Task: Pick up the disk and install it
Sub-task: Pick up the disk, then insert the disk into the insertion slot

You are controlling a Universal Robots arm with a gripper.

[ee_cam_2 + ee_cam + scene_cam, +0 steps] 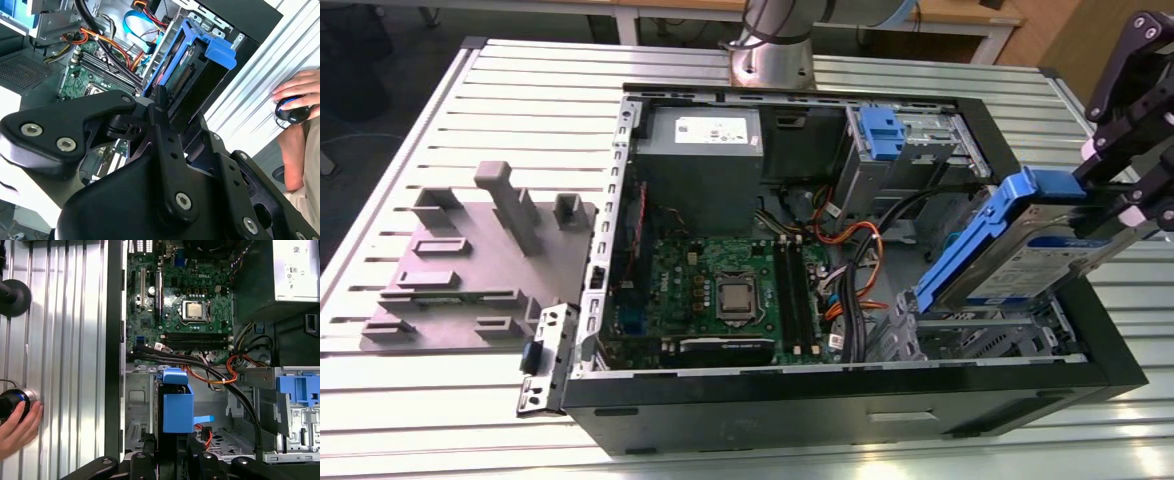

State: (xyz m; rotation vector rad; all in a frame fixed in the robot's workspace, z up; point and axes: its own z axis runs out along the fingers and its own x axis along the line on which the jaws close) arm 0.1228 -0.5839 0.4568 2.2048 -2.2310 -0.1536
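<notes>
End effector (1118, 205) closed on the disk (1034, 255), gripping its upper end; jaws clamp the drive from both flat sides. Disk tilted, blue side rails visible, lower end pointing down into the open computer case (854, 400). It hangs over the metal drive cage (977, 336) at the case corner on the exterior view's right; contact with the cage cannot be told. In the first wrist view the blue rail end (177, 407) sits just beside the cable bundle. Motherboard (720, 290) lies mid-case, power supply (700, 150) at the far end, a bare blue bracket (883, 135) in the upper bay. Grey fixture (474, 260) rests on the slatted surface (400, 160), apart from the case. A person's hand (15, 425) rests on a round knob (9, 402).
</notes>
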